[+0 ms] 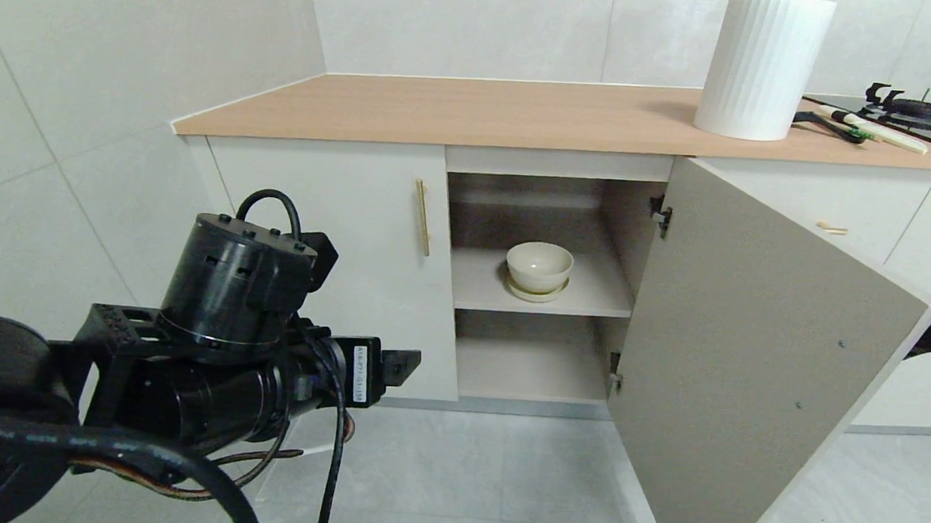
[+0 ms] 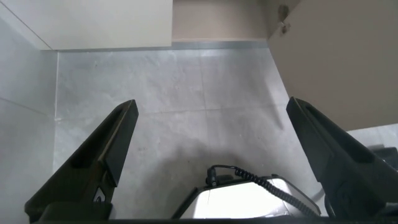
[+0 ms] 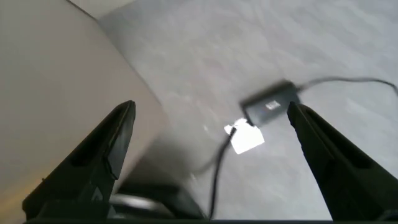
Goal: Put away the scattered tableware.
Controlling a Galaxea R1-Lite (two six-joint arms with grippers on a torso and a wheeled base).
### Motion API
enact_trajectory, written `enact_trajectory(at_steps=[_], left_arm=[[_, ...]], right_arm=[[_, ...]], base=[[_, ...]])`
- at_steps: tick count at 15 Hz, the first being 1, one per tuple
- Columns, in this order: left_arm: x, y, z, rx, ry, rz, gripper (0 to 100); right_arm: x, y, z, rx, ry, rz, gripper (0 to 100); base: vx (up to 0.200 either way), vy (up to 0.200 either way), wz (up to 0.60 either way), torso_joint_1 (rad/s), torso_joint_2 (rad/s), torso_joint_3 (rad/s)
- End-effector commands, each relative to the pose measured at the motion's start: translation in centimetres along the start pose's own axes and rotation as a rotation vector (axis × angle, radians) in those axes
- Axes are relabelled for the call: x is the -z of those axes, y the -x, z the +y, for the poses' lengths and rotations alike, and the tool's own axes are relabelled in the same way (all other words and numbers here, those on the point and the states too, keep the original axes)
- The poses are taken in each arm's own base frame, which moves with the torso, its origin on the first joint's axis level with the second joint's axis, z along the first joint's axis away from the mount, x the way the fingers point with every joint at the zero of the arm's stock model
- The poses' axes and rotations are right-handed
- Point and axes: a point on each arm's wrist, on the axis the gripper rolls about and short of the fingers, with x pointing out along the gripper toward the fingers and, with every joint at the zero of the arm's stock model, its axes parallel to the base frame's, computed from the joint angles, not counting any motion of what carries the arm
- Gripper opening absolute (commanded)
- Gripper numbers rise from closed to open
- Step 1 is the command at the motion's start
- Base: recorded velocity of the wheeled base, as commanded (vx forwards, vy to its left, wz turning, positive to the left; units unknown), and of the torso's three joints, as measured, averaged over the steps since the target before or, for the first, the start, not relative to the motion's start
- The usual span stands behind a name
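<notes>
Bowl (image 1: 539, 266) on plate (image 1: 536, 295), upper shelf (image 1: 593, 293) of open cabinet, frame centre | cabinet door (image 1: 752, 336) swung wide, right of centre | left end effector (image 2: 211, 107) released, above floor (image 2: 186, 74) | right end effector (image 3: 211, 109) released, beside door | ribbed white container (image 1: 764, 65) on surface (image 1: 483, 109), upper right

You have two carrying surfaces: shelf (image 1: 480, 285), bench (image 1: 458, 111).
Upper shelf: cream saucer (image 1: 517, 292), bowl (image 1: 539, 266) stacked on it. Bench: white ribbed canister (image 1: 764, 65), utensils (image 1: 862, 128) just beside it.
</notes>
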Motion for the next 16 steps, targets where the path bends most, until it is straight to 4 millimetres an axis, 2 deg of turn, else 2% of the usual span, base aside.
enact_trajectory(at_steps=[1,5,10,11,13,16], left_arm=[[-0.1,0.0,0.0,0.0,0.001,-0.002,100],[-0.1,0.0,0.0,0.001,0.002,-0.004,100],[-0.3,0.2,0.0,0.003,0.007,-0.014,100],[-0.4,0.2,0.0,0.003,0.008,-0.018,100],[-0.5,0.4,0.1,0.005,0.009,-0.022,100],[-0.8,0.4,0.2,0.001,0.012,-0.028,100]], right_arm=[[1.3,-2.5,1.9,-0.03,0.017,0.065,100],[1.8,-2.0,3.7,-0.129,0.017,0.084,100],[2.9,-0.7,7.3,-0.266,0.062,0.105,100],[3.3,0.1,9.3,-0.318,0.103,0.101,100],[3.6,1.4,12.1,-0.4,0.133,0.089,100],[4.4,1.6,15.8,-0.493,0.213,0.108,100]], base=[[0.0,0.0,0.0,0.0,0.0,0.0],[0.0,0.0,0.0,0.0,0.0,0.0],[0.0,0.0,0.0,0.0,0.0,0.0],[0.0,0.0,0.0,0.0,0.0,0.0],[0.0,0.0,0.0,0.0,0.0,0.0],[0.0,0.0,0.0,0.0,0.0,0.0]])
